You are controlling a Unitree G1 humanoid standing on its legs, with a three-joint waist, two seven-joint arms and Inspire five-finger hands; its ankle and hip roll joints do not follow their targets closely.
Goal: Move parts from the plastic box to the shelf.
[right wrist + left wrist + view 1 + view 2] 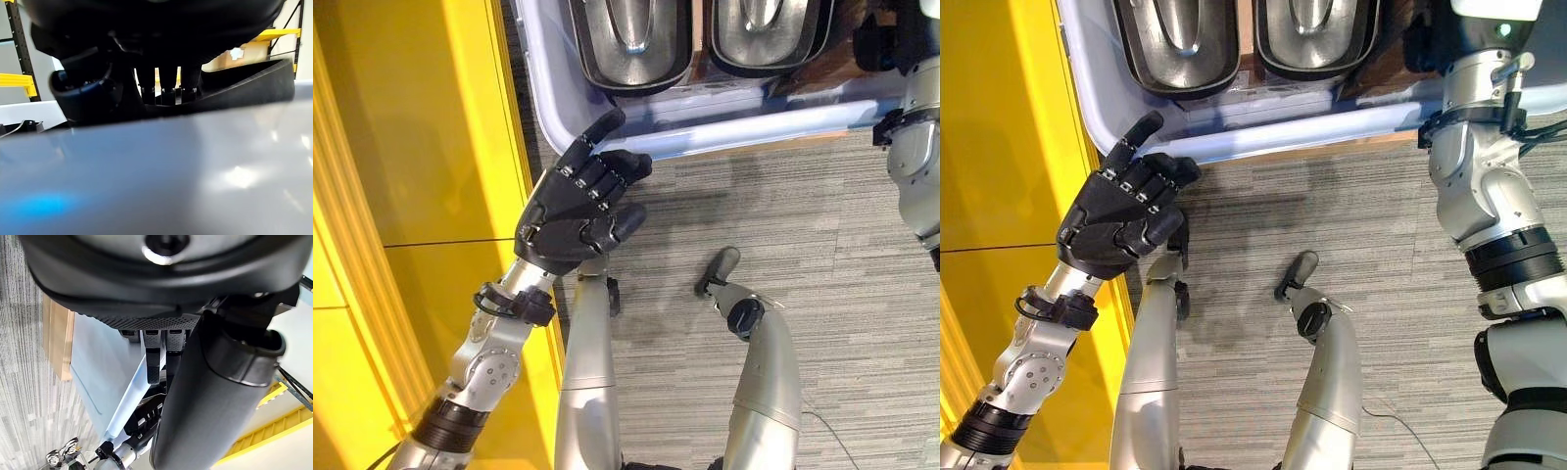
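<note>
A pale blue plastic box (754,122) stands on the floor ahead, holding grey moulded metal parts (631,39) side by side. My left hand (573,211) hovers just outside the box's near left corner, fingers relaxed and one stretched toward the rim, with nothing in it. The box wall (98,367) lies past its fingers in the left wrist view. My right arm reaches over the box's right end, where my right hand (873,44) is down among the parts. In the right wrist view its fingers (167,83) drop behind a dark part edge above a smooth grey part (195,171).
A yellow shelf frame (411,196) runs along the left side, close beside my left arm. The box rests on a wooden base (56,342). Grey carpet (822,245) lies in front of the box.
</note>
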